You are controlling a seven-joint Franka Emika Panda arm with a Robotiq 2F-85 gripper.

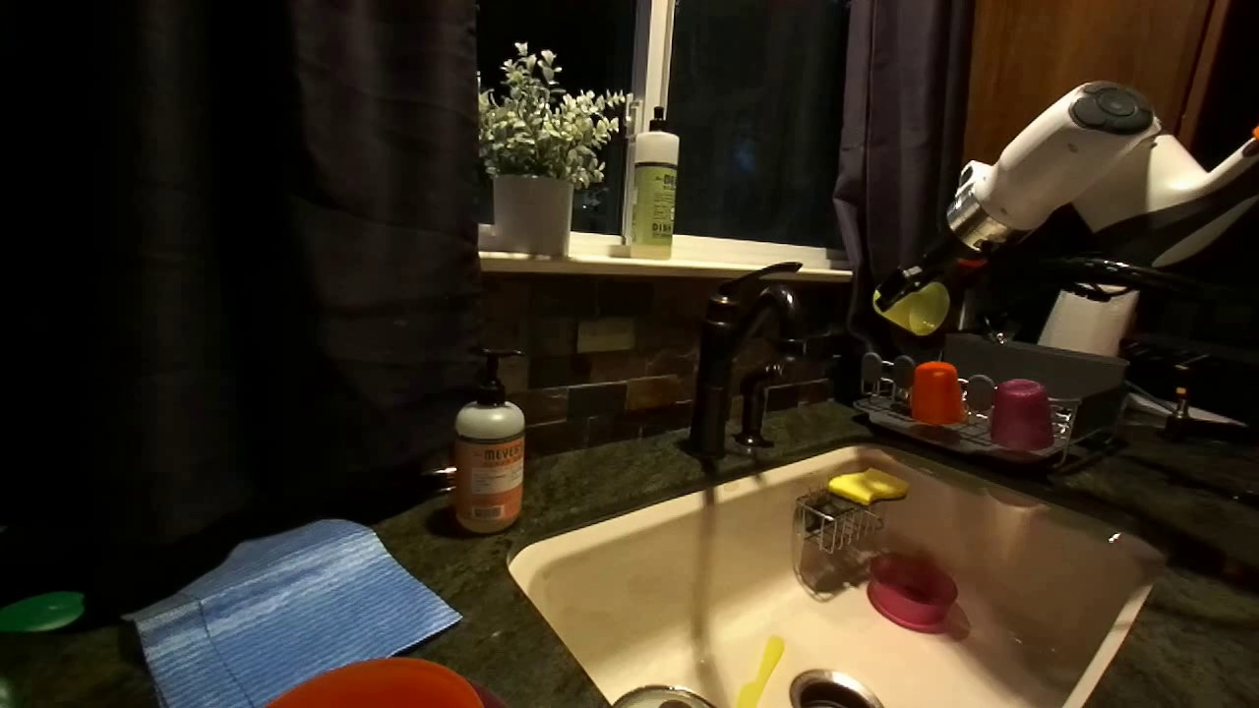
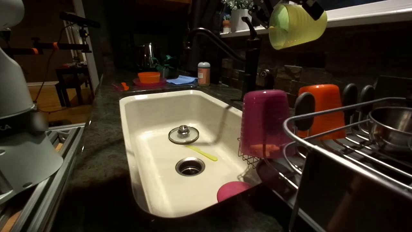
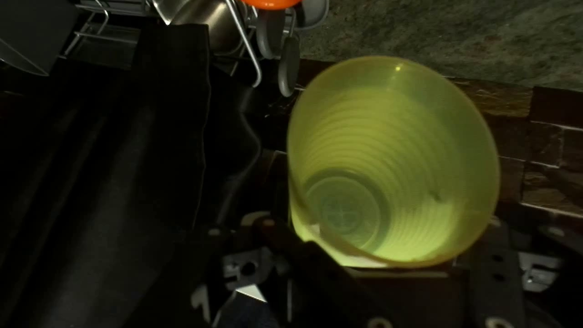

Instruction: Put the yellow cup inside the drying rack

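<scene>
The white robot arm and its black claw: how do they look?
The rounded white arm has a dark circular cap and silver metal wrist ring. The black gripper is angular, with silvery fittings. A black base band shows "KA".

Blu cloth [image 1: 285, 605] nr soap btl. [image 1: 490, 467] on ctr. [image 2: 99, 138]

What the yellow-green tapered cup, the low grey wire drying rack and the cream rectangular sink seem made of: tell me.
Yellow-green cup: probably plastic, satin; its ribbed wall lets light through.
Grey wire drying rack: likely metal, somewhat shiny, with highlights along its rods; whether coated, I can't tell.
Cream sink: perhaps enamel or ceramic, glossy; its smooth surface catches light.
</scene>
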